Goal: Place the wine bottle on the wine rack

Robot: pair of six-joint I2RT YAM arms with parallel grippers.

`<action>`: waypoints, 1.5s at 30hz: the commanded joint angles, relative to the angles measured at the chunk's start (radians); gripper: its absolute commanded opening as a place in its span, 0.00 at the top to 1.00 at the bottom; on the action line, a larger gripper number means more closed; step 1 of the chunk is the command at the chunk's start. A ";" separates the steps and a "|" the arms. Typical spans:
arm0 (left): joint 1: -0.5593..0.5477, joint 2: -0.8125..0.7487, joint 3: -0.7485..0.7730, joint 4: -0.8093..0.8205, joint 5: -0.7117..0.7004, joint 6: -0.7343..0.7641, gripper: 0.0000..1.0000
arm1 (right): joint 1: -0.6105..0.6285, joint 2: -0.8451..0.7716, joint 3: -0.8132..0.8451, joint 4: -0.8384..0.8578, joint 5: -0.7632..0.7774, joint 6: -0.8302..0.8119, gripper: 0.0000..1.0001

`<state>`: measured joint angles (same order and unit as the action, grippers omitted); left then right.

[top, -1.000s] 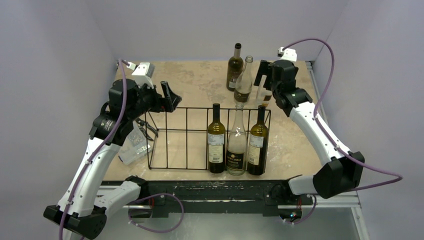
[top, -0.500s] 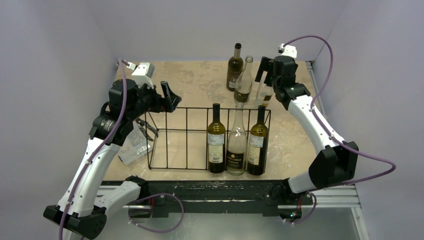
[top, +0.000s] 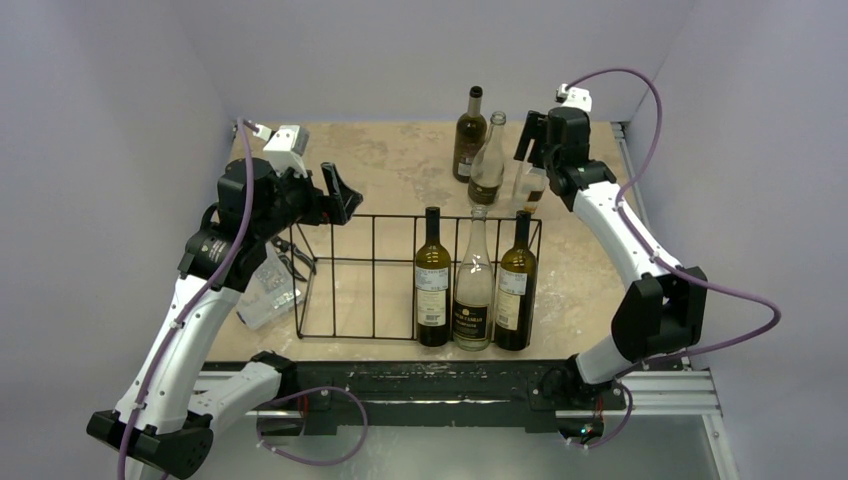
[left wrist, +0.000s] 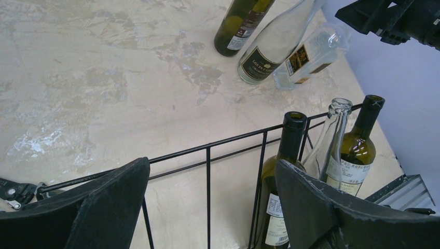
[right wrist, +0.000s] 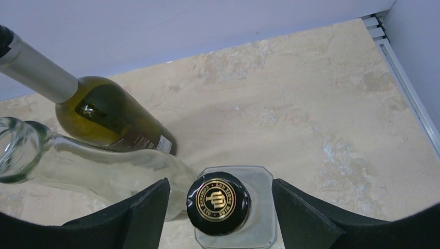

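Over by the desk's (top: 400, 150) far right corner, the bottle (top: 528, 186) stands upright, neck pointing straight up at the right claw (right wrist: 220, 185). Its cap (right wrist: 218, 203) sits between the spread fingers (right wrist: 145, 212), not pinched yet. Looks like it just needs to drop and squeeze. Left claw (left wrist: 212, 165), also spread, hangs over the rack (top: 380, 216) toward the near edge, way farther off.

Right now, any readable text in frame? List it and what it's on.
Nothing reads in full.
Cap of the square bottle: gold crest ringed by letters, too small to read.
Clear bottle, black label: gold print, blurred.
Green bottle, back label: fine print, unreadable.
Three bottles in the rack: label print too small.
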<state>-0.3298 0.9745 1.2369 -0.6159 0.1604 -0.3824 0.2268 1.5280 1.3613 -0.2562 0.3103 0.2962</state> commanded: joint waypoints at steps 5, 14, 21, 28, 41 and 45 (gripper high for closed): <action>-0.007 -0.017 0.022 0.028 -0.009 0.010 0.10 | -0.010 0.029 0.034 0.062 -0.025 -0.002 0.31; -0.008 -0.013 0.024 0.028 0.002 0.008 0.10 | -0.009 0.030 0.009 0.095 -0.001 -0.019 0.52; -0.008 -0.010 0.024 0.027 0.003 0.007 0.10 | -0.010 -0.029 -0.010 0.093 0.005 -0.022 0.78; -0.008 -0.005 0.022 0.027 0.003 0.006 0.10 | -0.009 -0.134 -0.059 0.129 0.015 -0.010 0.89; -0.008 -0.001 0.033 0.016 0.003 0.006 0.10 | -0.009 -0.399 -0.206 0.273 0.111 0.041 1.00; -0.008 -0.005 0.023 0.025 0.003 0.005 0.10 | -0.009 -0.496 -0.267 0.329 0.121 0.066 1.00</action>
<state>-0.3305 0.9745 1.2369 -0.6167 0.1608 -0.3824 0.2157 1.1404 1.1091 -0.1711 0.3847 0.3088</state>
